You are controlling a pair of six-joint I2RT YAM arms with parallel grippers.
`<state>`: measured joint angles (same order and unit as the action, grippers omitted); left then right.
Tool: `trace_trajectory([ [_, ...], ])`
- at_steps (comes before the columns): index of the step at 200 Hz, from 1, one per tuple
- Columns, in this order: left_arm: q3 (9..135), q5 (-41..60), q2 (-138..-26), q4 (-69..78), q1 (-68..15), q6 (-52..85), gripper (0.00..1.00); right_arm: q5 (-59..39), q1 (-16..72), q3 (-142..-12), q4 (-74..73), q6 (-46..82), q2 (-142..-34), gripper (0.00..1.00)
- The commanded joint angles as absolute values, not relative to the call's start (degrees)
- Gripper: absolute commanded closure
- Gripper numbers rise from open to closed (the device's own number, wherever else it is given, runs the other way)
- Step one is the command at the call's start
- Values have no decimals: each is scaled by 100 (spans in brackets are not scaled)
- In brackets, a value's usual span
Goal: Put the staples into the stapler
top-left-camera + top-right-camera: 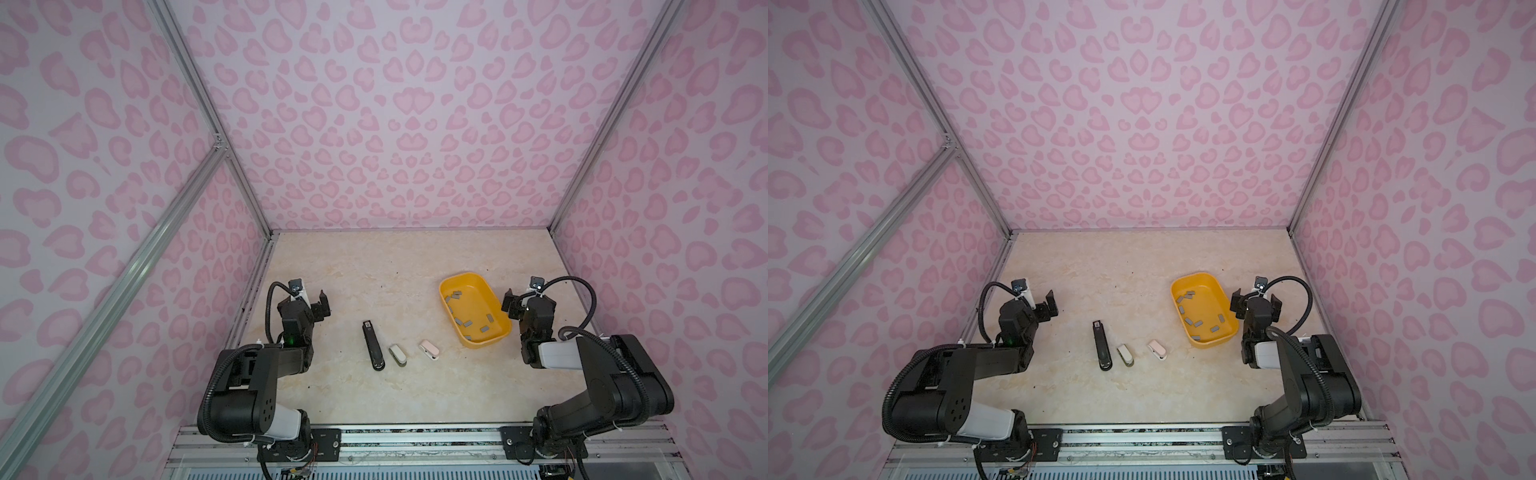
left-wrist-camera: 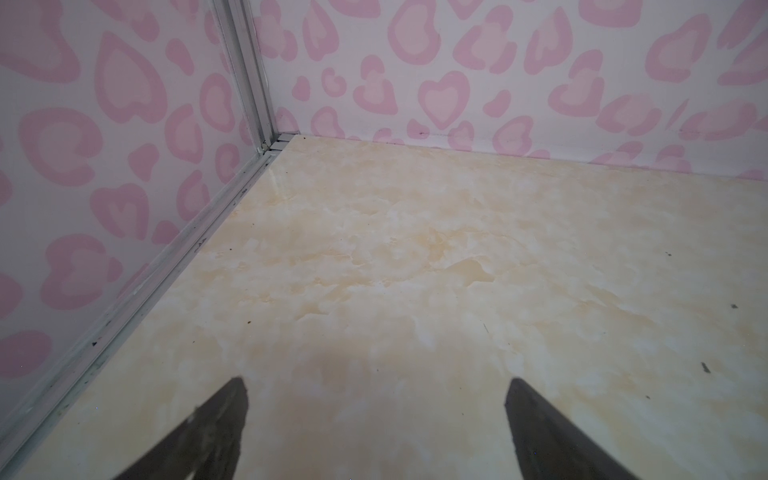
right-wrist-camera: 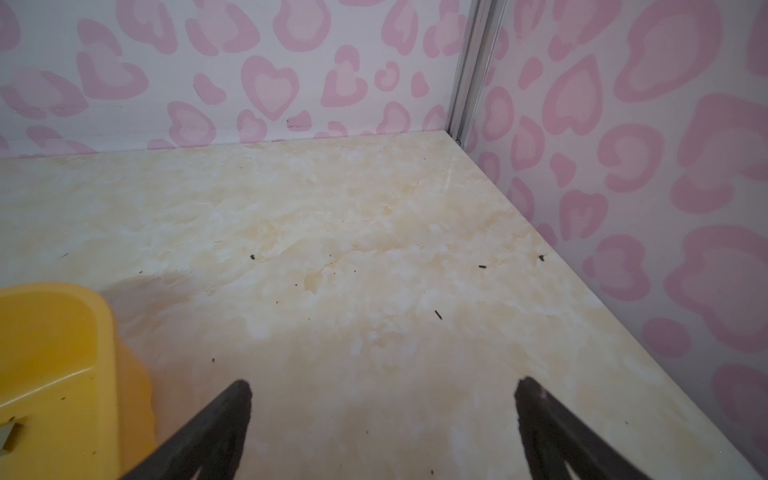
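On the left side, the left gripper (image 2: 376, 380) hangs low over the bare table (image 2: 415, 270), jaws wide and empty, arm folded. At centre lie a black stapler (image 1: 372, 345), a grey stapler (image 1: 397, 355) and a pink stapler (image 1: 429, 350). Further right, the staples (image 1: 464, 321) sit in the yellow tray (image 1: 488, 340); loading seems not begun. The right gripper (image 3: 384, 381) waits beside the tray, wide and empty.

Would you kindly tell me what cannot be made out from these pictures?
staples in the yellow tray: too small in both top views to count exactly; the right wrist view cuts the tray off at its edge.
black stapler: too small in both top views to tell whether it holds staples; neither wrist view shows it.
left claw and right claw: open, but the wrist views cut off all but their tips.
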<state>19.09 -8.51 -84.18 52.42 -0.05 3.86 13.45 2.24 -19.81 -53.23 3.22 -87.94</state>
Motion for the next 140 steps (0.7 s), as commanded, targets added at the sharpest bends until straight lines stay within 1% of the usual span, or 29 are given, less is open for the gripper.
trace_trajectory([
  [1, 1888, -756, -8442, 5584, 0, 315, 2, 1318, 222, -1970, -5479, 248, -8806, 1],
  [140, 1885, -721, -8420, 5578, 26, 319, 2, 1328, 228, -1951, -5502, 247, -8791, 1],
])
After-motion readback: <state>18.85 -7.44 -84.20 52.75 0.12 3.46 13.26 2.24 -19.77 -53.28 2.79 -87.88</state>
